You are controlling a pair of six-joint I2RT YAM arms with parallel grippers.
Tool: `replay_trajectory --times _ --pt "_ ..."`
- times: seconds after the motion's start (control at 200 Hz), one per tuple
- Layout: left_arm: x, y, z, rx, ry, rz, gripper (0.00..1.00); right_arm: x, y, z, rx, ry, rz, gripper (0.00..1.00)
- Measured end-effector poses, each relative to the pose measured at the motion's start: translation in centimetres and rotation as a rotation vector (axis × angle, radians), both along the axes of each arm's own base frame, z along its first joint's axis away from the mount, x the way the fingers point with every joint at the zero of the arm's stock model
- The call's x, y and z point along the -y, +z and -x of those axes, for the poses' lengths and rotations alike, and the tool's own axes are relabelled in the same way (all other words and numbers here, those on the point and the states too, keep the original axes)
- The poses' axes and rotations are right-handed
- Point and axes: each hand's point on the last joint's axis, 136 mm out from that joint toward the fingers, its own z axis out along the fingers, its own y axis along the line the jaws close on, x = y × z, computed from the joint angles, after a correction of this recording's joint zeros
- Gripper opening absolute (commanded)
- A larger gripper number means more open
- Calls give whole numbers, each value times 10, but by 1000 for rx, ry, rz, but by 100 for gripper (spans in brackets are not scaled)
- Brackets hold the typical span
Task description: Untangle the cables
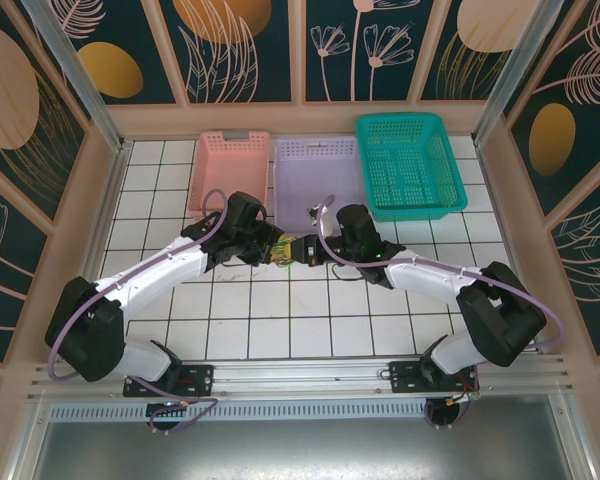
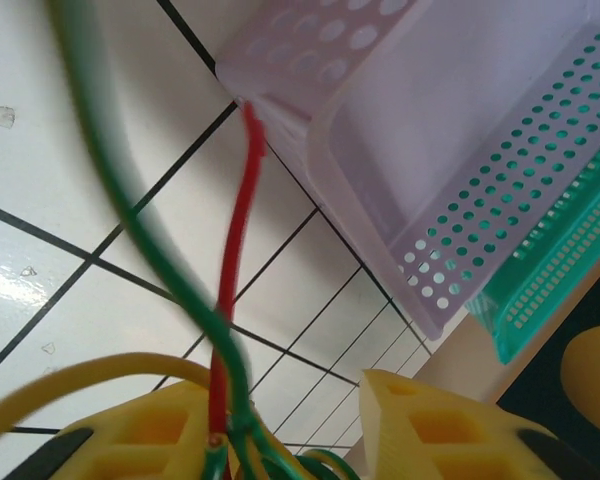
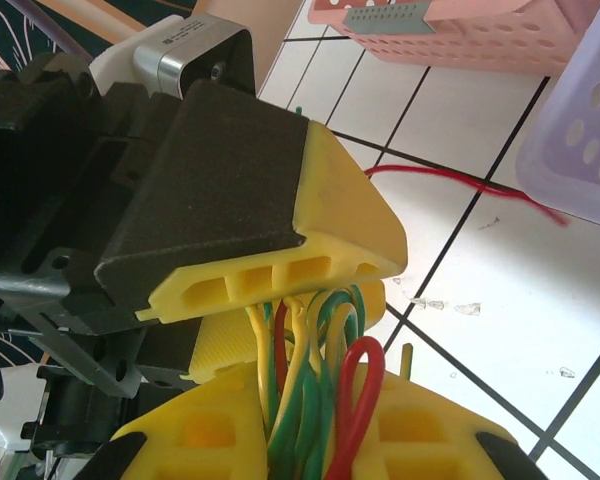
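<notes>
Several cables bunch between both grippers, the red strand trailing lengthwise toward the lilac basket. Their loops sit pinched in the right gripper; the left gripper is nearly closed around them, grip uncertain.

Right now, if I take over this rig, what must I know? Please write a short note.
Left gripper: jaws around the cables, grip unclear.
Right gripper: shut on the same cables.
Cables: bunched between both grippers, above the tiles; the red cable trails to the lilac basket.
Done: cables gripped, nothing separated.
Left: pull yellow, green and red apart.
</notes>
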Motion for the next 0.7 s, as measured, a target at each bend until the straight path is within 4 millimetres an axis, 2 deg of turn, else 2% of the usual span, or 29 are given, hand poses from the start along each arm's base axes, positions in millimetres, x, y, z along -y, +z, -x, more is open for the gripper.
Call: replay_trajectory --times 0.075,0.18,0.265,0.33,0.385,0.5,0.616,0.701 --pt "-1 0 -3 -2 25 -1 0 0 -1 0 -4 0 2 2" --pt "-1 2 -5 0 46 8 0 1 -1 -1 -4 -5 1 18" --pt "0 7 -7 13 64 36 0 1 3 -2 -10 -17 -10 39" --pt "6 16 -3 35 67 83 0 1 9 0 -2 -15 -37 51" --pt "13 28 1 53 67 131 0 2 18 7 10 -11 -76 56" --pt "20 48 4 68 86 208 0 8 34 24 47 -12 -157 60" --pt "21 50 4 51 110 231 0 8 39 27 66 -40 -202 61" --pt "21 50 3 44 121 236 0 8 40 25 69 -66 -208 56"
